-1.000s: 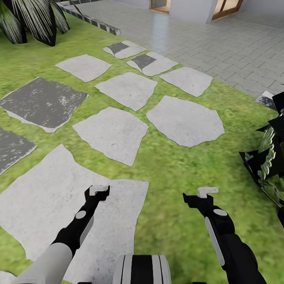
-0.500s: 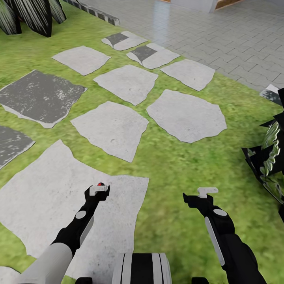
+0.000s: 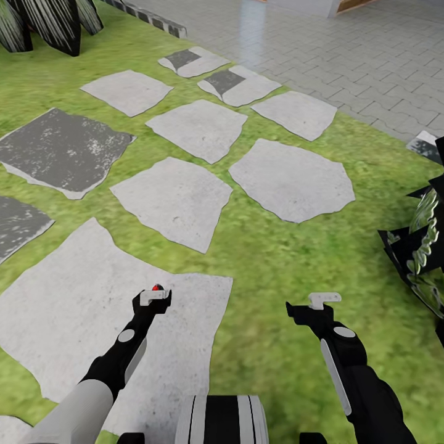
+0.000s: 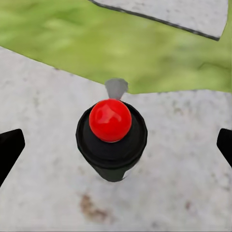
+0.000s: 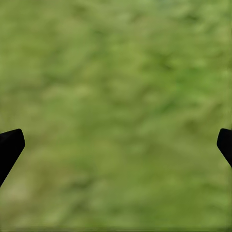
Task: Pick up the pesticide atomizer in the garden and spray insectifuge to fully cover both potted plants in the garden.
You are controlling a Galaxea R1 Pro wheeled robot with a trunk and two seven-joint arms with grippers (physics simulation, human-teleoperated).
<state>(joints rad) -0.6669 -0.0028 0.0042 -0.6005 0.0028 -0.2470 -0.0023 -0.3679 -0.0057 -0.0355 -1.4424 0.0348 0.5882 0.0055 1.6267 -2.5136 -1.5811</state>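
Observation:
The pesticide atomizer (image 4: 112,145) stands upright on a pale stone slab, seen from above as a dark body with a black top and a red knob. My left gripper (image 4: 117,144) hangs open above it, one fingertip (image 4: 10,145) far out on either side, touching nothing. In the head view only the red knob (image 3: 156,287) peeks past the left gripper (image 3: 154,296). My right gripper (image 3: 324,300) is open over bare grass, with nothing between its fingers in the right wrist view (image 5: 116,145). A rosette of pale-speckled green leaves (image 3: 425,246), seemingly a potted plant, is cut by the right edge; its pot is hidden.
Irregular grey stepping stones (image 3: 176,200) lie across the lawn (image 3: 277,259) ahead. A grey paved terrace (image 3: 370,55) runs along the far side. Large striped dark leaves (image 3: 43,21) stand at the far left corner.
The head camera has shifted a little, sliding the scene up the picture. The atomizer's red knob now shows just beyond the left gripper. Both arms hold the same pose.

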